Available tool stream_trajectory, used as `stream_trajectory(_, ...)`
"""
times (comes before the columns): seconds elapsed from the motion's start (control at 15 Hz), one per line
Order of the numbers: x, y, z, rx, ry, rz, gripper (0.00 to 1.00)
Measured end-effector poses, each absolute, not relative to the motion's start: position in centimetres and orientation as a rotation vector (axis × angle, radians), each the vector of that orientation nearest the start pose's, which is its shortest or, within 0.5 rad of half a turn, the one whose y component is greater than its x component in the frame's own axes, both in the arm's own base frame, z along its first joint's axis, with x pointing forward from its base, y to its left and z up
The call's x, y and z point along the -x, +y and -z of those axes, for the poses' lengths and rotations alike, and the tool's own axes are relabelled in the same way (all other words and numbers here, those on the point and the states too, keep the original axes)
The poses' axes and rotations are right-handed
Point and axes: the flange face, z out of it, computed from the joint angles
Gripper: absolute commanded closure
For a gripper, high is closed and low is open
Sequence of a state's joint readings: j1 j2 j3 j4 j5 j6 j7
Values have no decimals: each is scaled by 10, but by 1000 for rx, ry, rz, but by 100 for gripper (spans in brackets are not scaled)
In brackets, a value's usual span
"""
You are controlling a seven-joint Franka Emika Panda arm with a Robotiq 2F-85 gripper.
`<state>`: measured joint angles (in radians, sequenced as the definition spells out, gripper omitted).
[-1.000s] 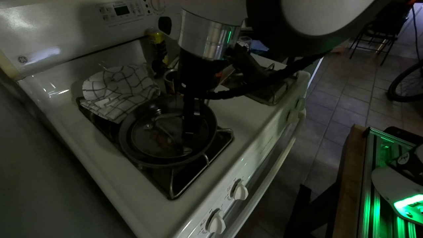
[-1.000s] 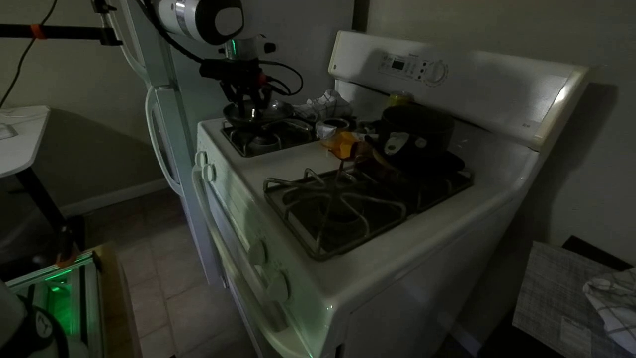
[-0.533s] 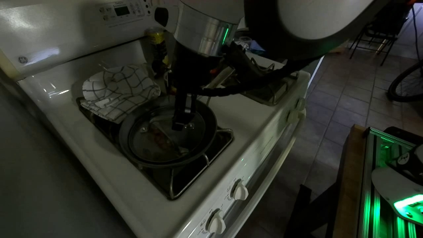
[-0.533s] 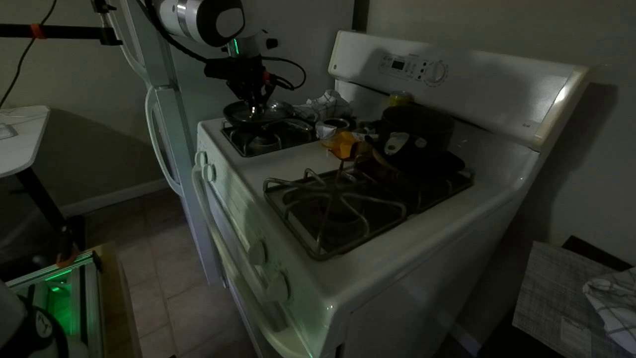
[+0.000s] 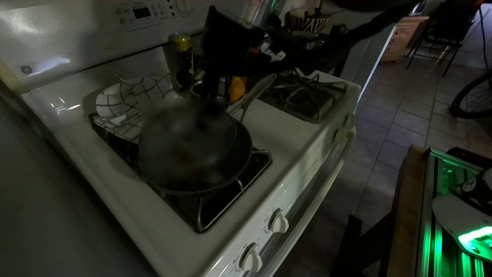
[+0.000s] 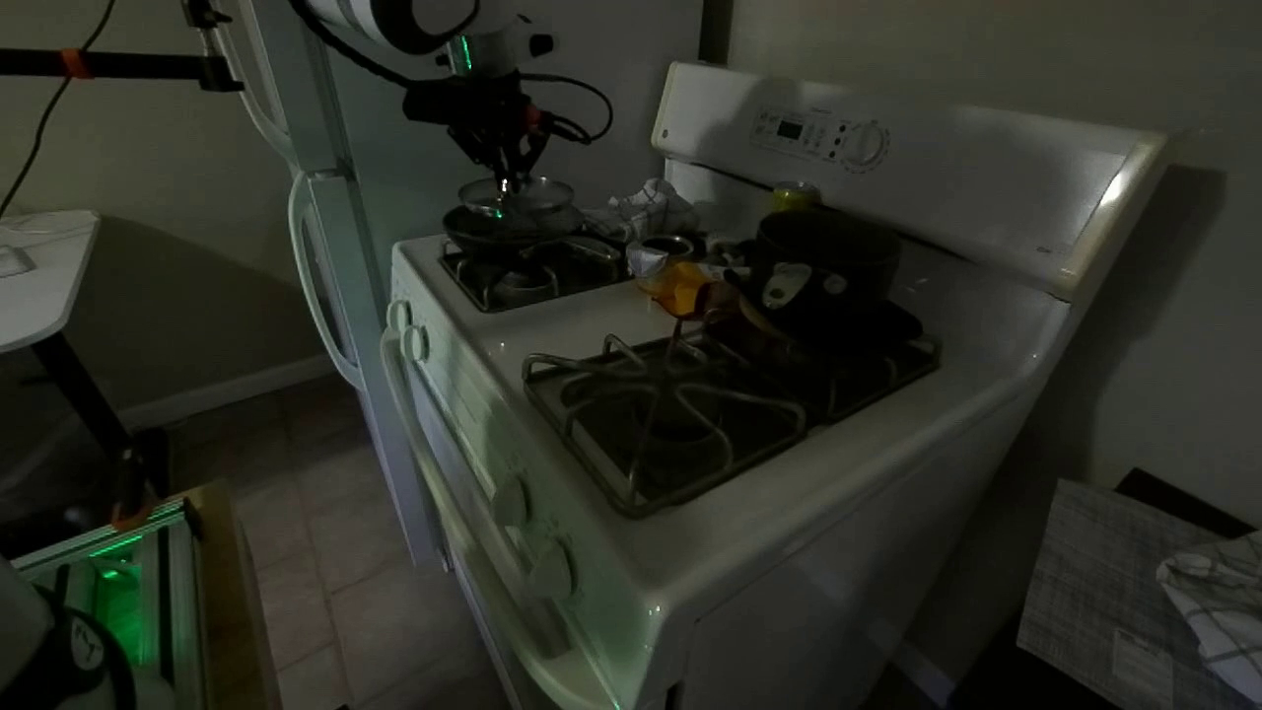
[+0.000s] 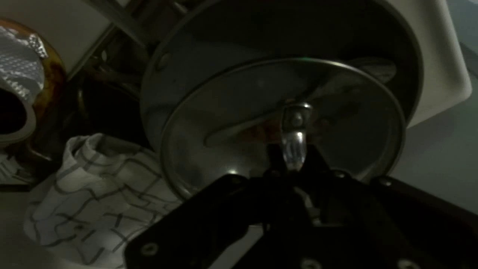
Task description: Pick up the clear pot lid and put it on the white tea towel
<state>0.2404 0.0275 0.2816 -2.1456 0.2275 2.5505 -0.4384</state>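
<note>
Clamping the clear pot lid (image 7: 250,129) by its handle (image 7: 294,145), the claw (image 7: 295,162) holds it seemingly free of the frying pan (image 7: 276,31) beneath, the checked tea towel (image 7: 101,201) alongside.

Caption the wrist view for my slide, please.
Black gripper holding a clear round glass lid by its metal handle above a dark round pan, crumpled white checked towel alongside.

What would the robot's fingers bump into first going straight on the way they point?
Most likely the dark pan underneath. The fingers hold the clear lid, so it would probably touch down before they do; how much space lies between is hard to judge.
</note>
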Motion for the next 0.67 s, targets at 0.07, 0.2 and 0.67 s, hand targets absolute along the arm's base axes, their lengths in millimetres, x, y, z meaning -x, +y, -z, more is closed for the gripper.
stream_trajectory(0.07,-499,278,-441,2674,-1115,561,96)
stream_trajectory(0.2,-497,267,-459,2678,-1098,554,96)
stream_trajectory(0.67,-530,238,-494,2695,-1060,468,82)
